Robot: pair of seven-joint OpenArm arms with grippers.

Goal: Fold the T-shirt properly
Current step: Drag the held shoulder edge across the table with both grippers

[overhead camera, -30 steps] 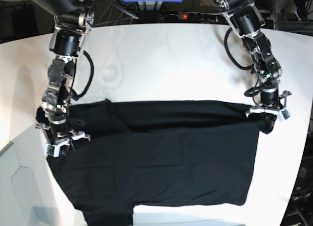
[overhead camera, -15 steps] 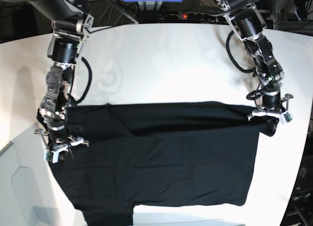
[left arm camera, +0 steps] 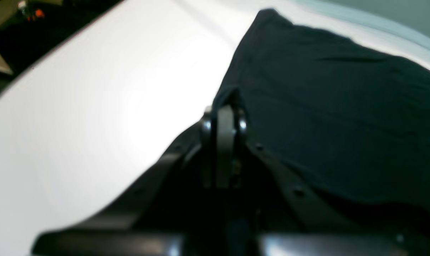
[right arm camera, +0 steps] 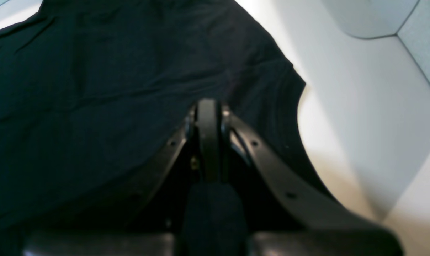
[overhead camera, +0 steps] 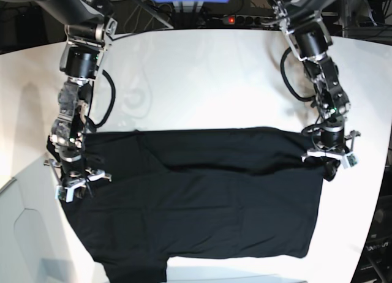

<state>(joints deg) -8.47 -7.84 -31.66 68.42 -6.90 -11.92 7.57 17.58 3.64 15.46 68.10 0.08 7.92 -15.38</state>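
Observation:
The black T-shirt (overhead camera: 202, 197) lies spread on the white table (overhead camera: 202, 81), plain side up, with its far edge folded over in a straight line. My left gripper (overhead camera: 329, 162) is at the shirt's right corner. In the left wrist view it (left arm camera: 223, 108) is shut, with a ridge of the T-shirt (left arm camera: 343, 106) pinched at its tips. My right gripper (overhead camera: 72, 188) is at the shirt's left edge. In the right wrist view it (right arm camera: 207, 106) is shut on the T-shirt (right arm camera: 94, 81). One sleeve hangs past the table's front edge.
A grey panel (overhead camera: 21, 234) borders the table at the front left; it appears as grey panels (right arm camera: 378, 21) in the right wrist view. A power strip with a red light (overhead camera: 229, 18) and cables lie behind the table's far edge.
My left gripper has moved towards the front and slightly inwards, taking the shirt's right corner along. My right gripper has slid a little towards the front with the left edge.

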